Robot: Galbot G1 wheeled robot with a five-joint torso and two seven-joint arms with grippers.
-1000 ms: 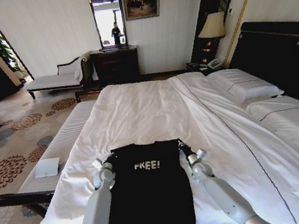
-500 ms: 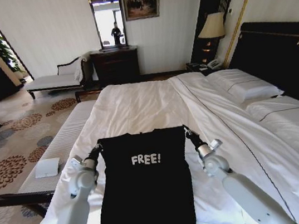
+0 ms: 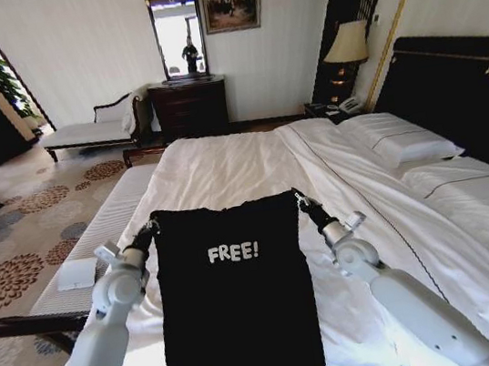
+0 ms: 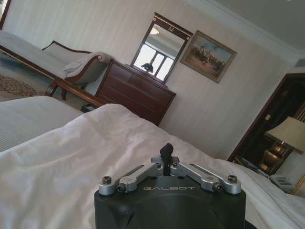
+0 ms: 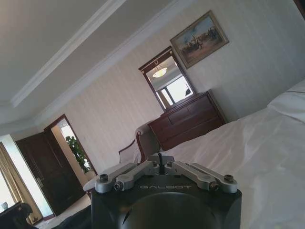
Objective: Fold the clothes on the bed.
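White letters reading "FREE!" stand on the chest of the black T-shirt (image 3: 235,295). "GALBOT" is printed on the black housing of my left gripper (image 4: 167,153) and again on my right gripper (image 5: 159,160).

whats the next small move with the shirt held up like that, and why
Probably lower both claws forward to lay it flat. The left claw and right claw pinch the top corners of the black "FREE!" T-shirt, which hangs upright over the white-duveted bed, unfolded.
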